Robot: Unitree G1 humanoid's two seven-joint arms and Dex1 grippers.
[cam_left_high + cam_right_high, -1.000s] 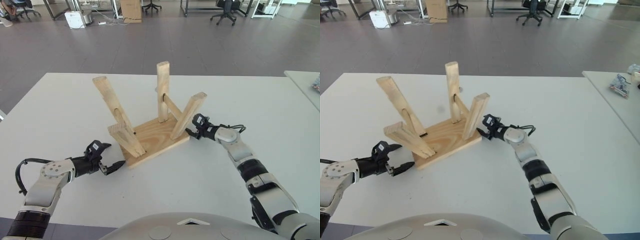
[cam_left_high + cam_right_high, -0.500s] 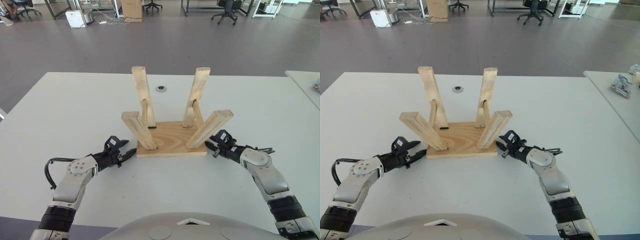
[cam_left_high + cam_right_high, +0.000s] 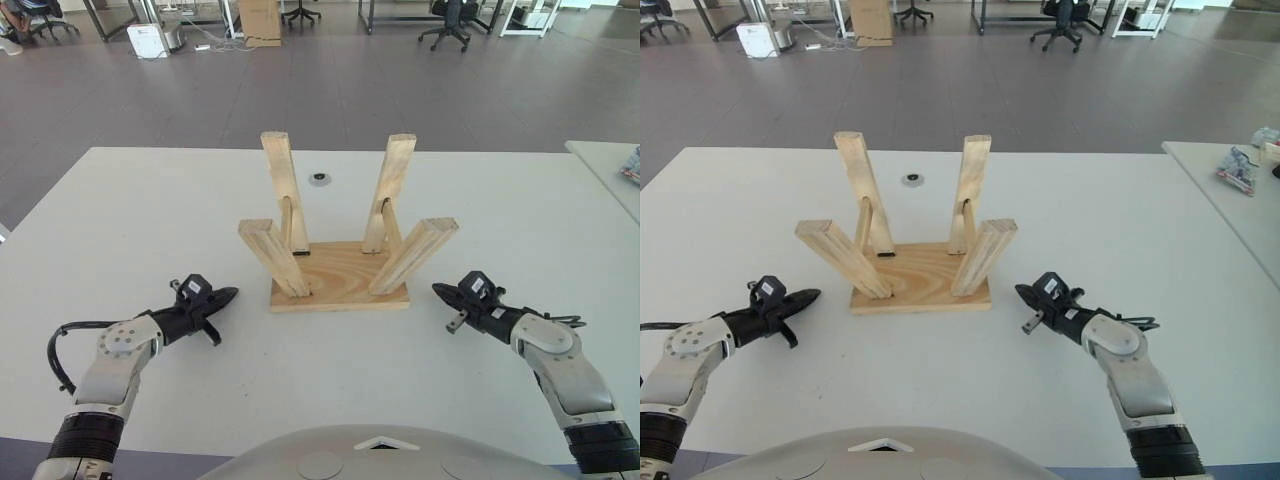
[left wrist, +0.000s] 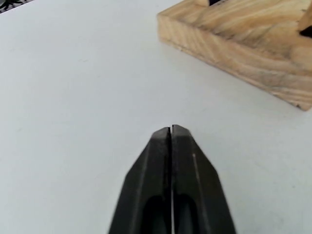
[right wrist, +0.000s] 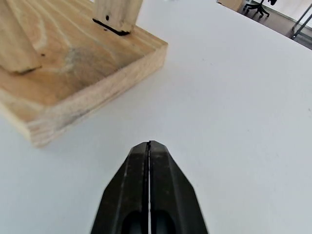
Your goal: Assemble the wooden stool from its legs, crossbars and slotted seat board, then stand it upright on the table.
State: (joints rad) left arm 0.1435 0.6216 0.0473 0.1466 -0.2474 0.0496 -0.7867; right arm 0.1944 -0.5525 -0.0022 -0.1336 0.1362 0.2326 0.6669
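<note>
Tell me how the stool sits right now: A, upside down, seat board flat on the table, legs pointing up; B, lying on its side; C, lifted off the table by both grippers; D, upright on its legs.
A: the seat board rests flat on the table and all four legs angle upward from it.

I note the stool (image 3: 291, 215) now sits square to me, no longer skewed. Left gripper (image 3: 231, 293) and right gripper (image 3: 439, 290) are both backed off the seat board (image 3: 335, 282), apart from it.
</note>
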